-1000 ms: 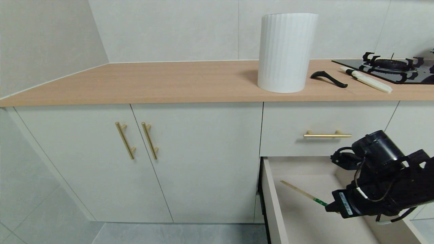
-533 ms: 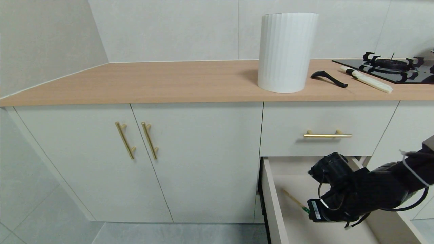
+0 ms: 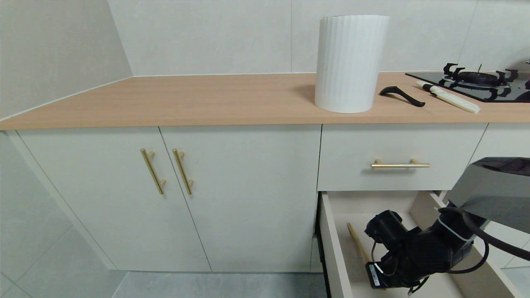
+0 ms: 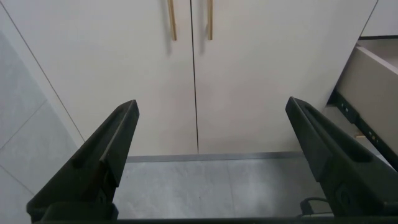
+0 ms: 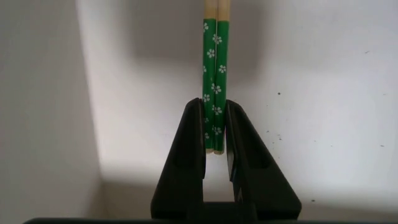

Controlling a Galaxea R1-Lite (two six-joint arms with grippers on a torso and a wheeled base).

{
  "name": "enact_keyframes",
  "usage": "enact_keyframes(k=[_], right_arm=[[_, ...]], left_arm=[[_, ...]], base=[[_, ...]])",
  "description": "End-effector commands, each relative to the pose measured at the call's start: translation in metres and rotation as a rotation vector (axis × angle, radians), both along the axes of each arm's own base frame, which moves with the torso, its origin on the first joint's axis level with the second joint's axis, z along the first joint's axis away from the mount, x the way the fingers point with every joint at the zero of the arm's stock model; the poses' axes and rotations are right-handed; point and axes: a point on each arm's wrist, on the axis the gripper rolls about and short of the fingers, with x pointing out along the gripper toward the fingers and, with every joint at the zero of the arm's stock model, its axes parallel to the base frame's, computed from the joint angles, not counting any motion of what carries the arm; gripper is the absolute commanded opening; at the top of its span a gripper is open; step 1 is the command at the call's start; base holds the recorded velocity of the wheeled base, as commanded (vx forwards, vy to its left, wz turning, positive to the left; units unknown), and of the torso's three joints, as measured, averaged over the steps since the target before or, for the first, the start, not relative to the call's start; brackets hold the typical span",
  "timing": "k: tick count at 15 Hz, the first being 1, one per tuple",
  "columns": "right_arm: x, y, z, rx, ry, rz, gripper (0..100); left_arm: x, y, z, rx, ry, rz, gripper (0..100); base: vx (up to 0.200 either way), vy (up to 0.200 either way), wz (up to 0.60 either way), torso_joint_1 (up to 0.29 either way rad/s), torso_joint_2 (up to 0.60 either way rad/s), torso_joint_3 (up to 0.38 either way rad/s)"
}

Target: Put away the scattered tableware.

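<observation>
right wrist view: right gripper (image 5: 216, 111) pinched narrow on chopsticks (image 5: 216, 56), low in the open drawer (image 3: 334, 252) by its left wall, not yet let go. left gripper (image 4: 211, 106) spread wide, empty. left to stow, probably: black utensil (image 3: 401, 96) and knife (image 3: 449, 99) on counter (image 3: 207, 99)

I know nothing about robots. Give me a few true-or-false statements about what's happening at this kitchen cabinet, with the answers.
1. The right gripper is shut on the chopsticks. True.
2. The chopsticks lie on the counter. False: they are held inside the open lower drawer.
3. The left gripper is open and holds nothing. True.
4. The upper drawer is pulled out. False: it is shut.
5. The canister lies on its side. False: it stands upright on the counter.
</observation>
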Motion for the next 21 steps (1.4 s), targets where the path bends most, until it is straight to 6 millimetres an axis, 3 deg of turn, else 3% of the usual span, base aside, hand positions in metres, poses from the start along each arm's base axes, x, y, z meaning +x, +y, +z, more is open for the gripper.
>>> enact_keyframes(k=[1,4,5,11,14,17,21], right_arm=[[0.0,0.0,-0.008,-0.011,0.022,0.0,0],[0.0,0.0,-0.008,-0.011,0.022,0.0,0],[0.0,0.0,-0.008,-0.011,0.022,0.0,100],[0.0,0.0,-0.007,-0.01,0.021,0.0,100],[0.0,0.0,0.005,0.003,-0.012,0.0,100],[-0.017,-0.008,0.076,0.096,-0.182,-0.001,100],[-0.04,-0.026,0.138,0.103,-0.329,-0.013,100]], left_arm=[[0.0,0.0,0.0,0.0,0.002,0.0,100],[0.0,0.0,0.0,0.0,0.0,0.0,100],[0.0,0.0,0.0,0.0,0.002,0.0,100],[0.0,0.0,0.0,0.0,0.002,0.0,100],[0.0,0.0,0.0,0.0,0.002,0.0,100],[0.0,0.0,0.0,0.0,0.002,0.0,100],[0.0,0.0,0.0,0.0,0.0,0.0,100]], base=[[0.0,0.0,0.0,0.0,0.0,0.0],[0.0,0.0,0.0,0.0,0.0,0.0],[0.0,0.0,0.0,0.0,0.0,0.0],[0.0,0.0,0.0,0.0,0.0,0.0],[0.0,0.0,0.0,0.0,0.0,0.0],[0.0,0.0,0.0,0.0,0.0,0.0],[0.0,0.0,0.0,0.0,0.0,0.0]])
